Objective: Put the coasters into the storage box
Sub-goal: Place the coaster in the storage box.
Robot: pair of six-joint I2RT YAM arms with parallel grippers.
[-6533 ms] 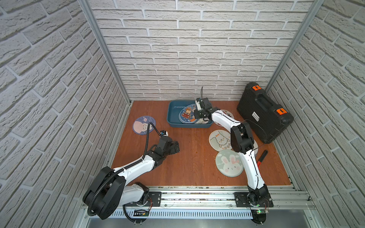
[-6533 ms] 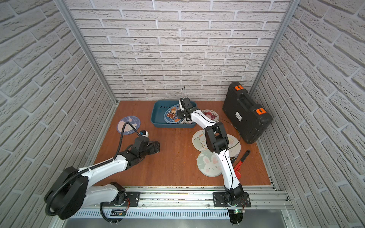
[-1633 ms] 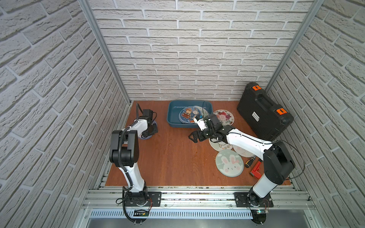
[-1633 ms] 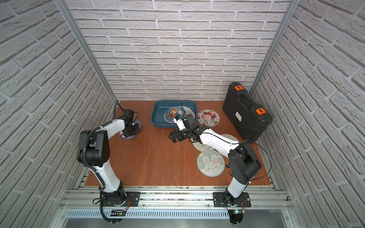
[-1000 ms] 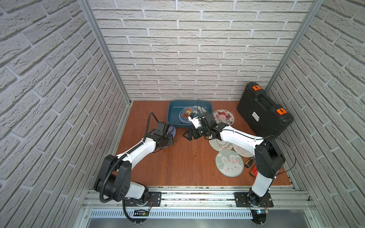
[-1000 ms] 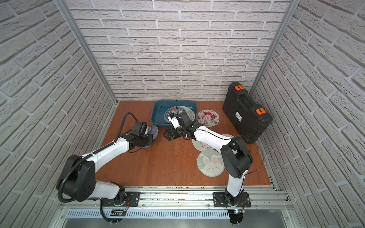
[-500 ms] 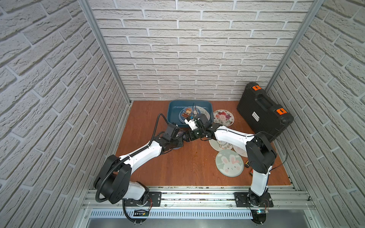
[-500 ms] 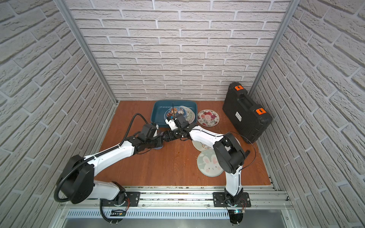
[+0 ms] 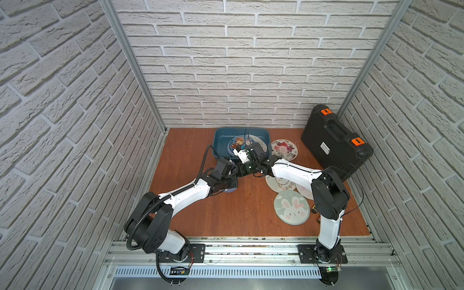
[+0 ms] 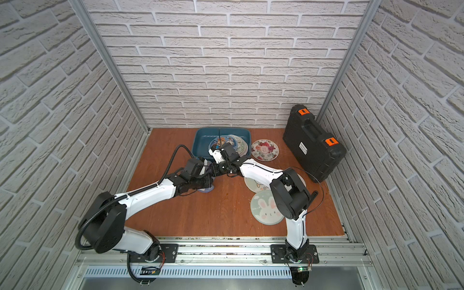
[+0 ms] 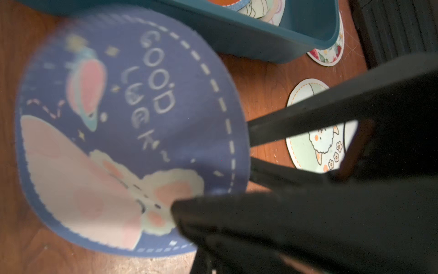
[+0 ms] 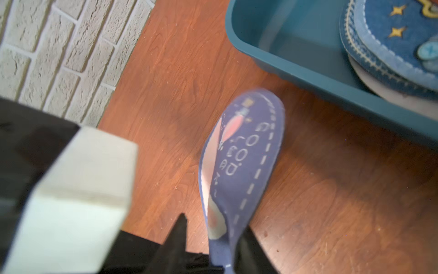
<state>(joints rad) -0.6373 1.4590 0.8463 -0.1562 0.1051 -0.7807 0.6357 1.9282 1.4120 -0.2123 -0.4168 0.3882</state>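
Step in hand: handover of the blue coaster [image 11: 132, 132], held off the table just outside the storage box [image 12: 308, 78]. My left gripper [image 11: 187, 213] is clamped on one edge. My right gripper [image 12: 213, 227] straddles the opposite edge; I cannot tell whether it grips yet. Next: confirm the right grip, then release the left

This is a robot test cell of the lab kind. Brick-pattern panels [image 9: 238, 75] close it in on the left, far and right sides, joined by bare aluminium posts [image 9: 133, 67]. A small wooden tabletop [image 9: 246, 213] fills the booth. Two white-and-black arms [image 9: 185, 195] are bolted to an aluminium rail [image 9: 251, 251] along its near edge. A black tool case [image 9: 334, 143] stands at the far right.
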